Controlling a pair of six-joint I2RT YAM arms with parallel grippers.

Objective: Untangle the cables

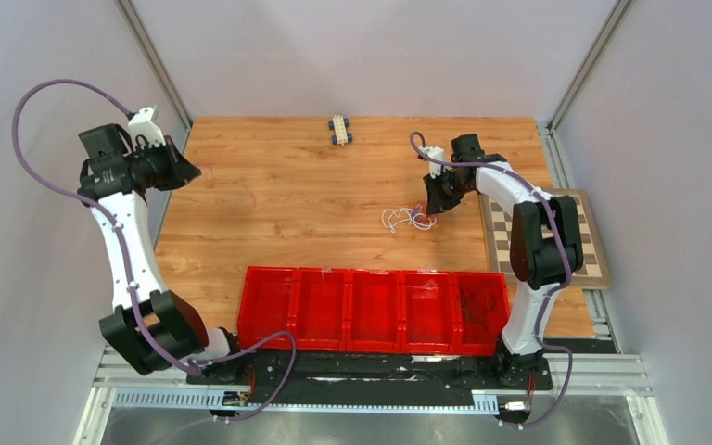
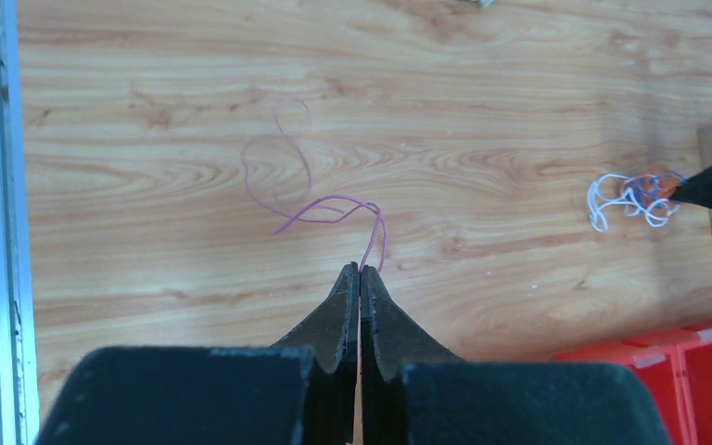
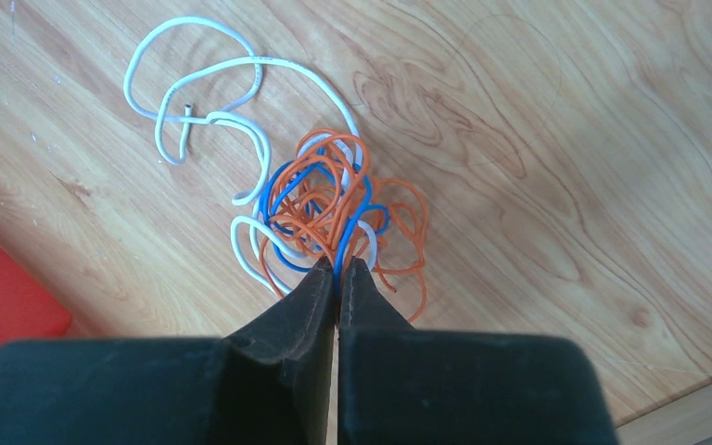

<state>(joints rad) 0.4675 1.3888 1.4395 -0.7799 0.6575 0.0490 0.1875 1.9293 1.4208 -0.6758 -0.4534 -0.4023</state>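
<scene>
Cables (image 1: 403, 220) bunched together; white loops left, knot in right tool (image 1: 432, 216).

A row of five red bins (image 1: 348, 272), joined side by side, sits along the near edge of a wood-grain tabletop (image 1: 278, 204). Just right of the bins and a little beyond them lies a brown-and-cream checkerboard (image 1: 595, 248), reaching past the wood's right edge. Well beyond the bins, at the back edge, is a small cream-and-blue piece (image 1: 339, 130); I can't make out what it is. On the near side of the bins runs a metal rail (image 1: 334, 397).
</scene>
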